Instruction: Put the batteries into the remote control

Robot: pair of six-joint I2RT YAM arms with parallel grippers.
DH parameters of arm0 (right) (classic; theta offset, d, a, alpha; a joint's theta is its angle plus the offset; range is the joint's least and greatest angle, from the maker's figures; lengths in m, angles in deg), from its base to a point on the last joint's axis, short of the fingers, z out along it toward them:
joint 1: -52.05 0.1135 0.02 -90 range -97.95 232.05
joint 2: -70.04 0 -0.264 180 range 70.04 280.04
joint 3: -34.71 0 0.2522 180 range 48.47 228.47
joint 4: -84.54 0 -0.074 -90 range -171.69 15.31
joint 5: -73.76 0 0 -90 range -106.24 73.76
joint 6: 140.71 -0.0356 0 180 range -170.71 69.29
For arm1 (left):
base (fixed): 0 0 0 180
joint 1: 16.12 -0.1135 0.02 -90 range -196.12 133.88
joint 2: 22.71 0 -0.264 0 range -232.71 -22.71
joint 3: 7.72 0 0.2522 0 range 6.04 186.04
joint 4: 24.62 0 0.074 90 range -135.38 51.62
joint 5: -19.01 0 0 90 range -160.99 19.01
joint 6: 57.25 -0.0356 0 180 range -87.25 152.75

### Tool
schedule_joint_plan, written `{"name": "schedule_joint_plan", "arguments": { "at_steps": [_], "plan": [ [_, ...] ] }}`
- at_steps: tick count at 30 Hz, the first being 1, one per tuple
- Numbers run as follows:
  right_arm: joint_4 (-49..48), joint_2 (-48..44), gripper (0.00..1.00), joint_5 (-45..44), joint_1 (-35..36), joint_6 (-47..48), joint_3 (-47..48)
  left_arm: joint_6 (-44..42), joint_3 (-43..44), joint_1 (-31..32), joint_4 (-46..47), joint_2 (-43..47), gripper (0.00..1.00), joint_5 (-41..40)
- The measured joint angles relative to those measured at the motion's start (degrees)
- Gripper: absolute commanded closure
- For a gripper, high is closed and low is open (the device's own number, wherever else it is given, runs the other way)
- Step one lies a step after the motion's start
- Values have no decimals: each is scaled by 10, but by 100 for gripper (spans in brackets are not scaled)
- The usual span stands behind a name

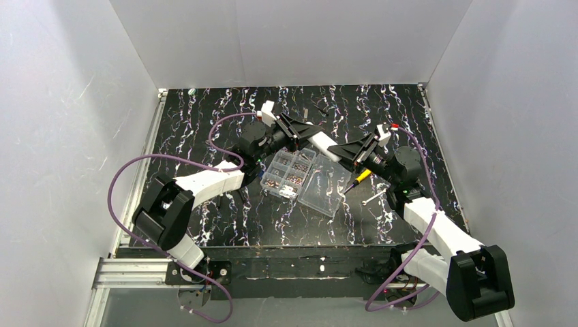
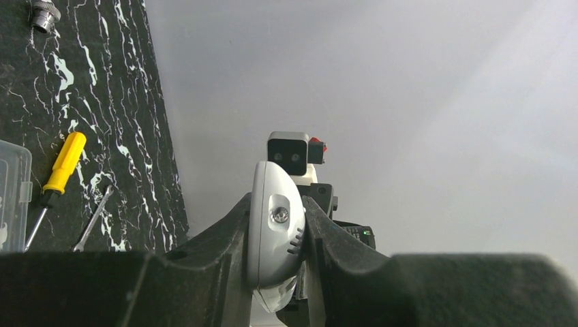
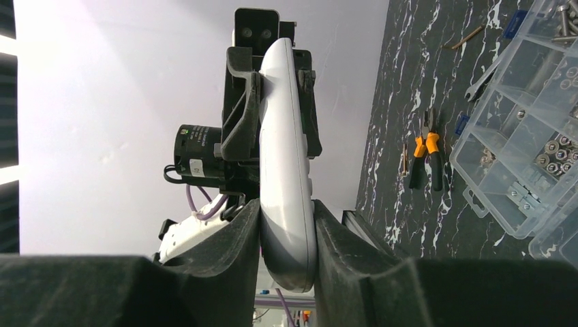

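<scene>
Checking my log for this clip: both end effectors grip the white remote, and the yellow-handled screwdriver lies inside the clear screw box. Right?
Not quite. The left wrist view shows the yellow-handled screwdriver lying on the table beside the clear screw box, not inside it. The left end effector and right end effector do both grip the remote control.

whether the remote control (image 3: 286, 170), seen edge-on, holds batteries cannot be told, and the screw box (image 3: 508, 129) runs off-frame

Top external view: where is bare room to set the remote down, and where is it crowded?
Bare table lies along the near edge, in front of the screw box, and at the far right corner. Crowded: the middle, with box, screwdriver, wrench and the held remote.
</scene>
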Motion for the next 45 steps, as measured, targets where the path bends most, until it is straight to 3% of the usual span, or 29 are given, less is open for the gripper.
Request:
{"name": "schedule_joint_plan", "arguments": {
  "at_steps": [4, 6, 7, 8, 12, 17, 19, 30, 33, 38, 45],
  "plan": [
    [-5, 0, 72, 0, 0, -2, 0, 3, 0, 0, 5, 0, 100, 0],
    [-5, 0, 81, 0, 0, -2, 0, 3, 0, 0, 5, 0, 100, 2],
    [-5, 0, 92, 0, 0, -2, 0, 3, 0, 0, 5, 0, 96, 3],
    [-6, 0, 96, 0, 0, -2, 0, 4, 0, 0, 5, -1, 93, 4],
    [-9, 0, 99, 1, 0, -3, 0, 4, 1, 0, 9, -2, 75, 7],
    [-13, 0, 99, 0, 0, -3, 0, 2, 9, 0, 8, -7, 31, 16],
    [-13, 0, 99, 0, 0, -3, 0, 4, 10, 0, 4, -8, 3, 22],
    [41, -6, 99, 0, -25, 23, 3, -26, 12, 2, -96, 4, 2, 41],
    [118, -22, 99, -8, -45, 66, 24, -51, 12, 1, -164, 33, 2, 42],
    [288, -53, 99, -66, -57, 193, 100, -115, 43, -1, -389, 103, 2, 28],
    [573, 12, 99, -212, -58, 405, 313, -249, 108, -7, -628, 155, 2, -9]
  ]
}}
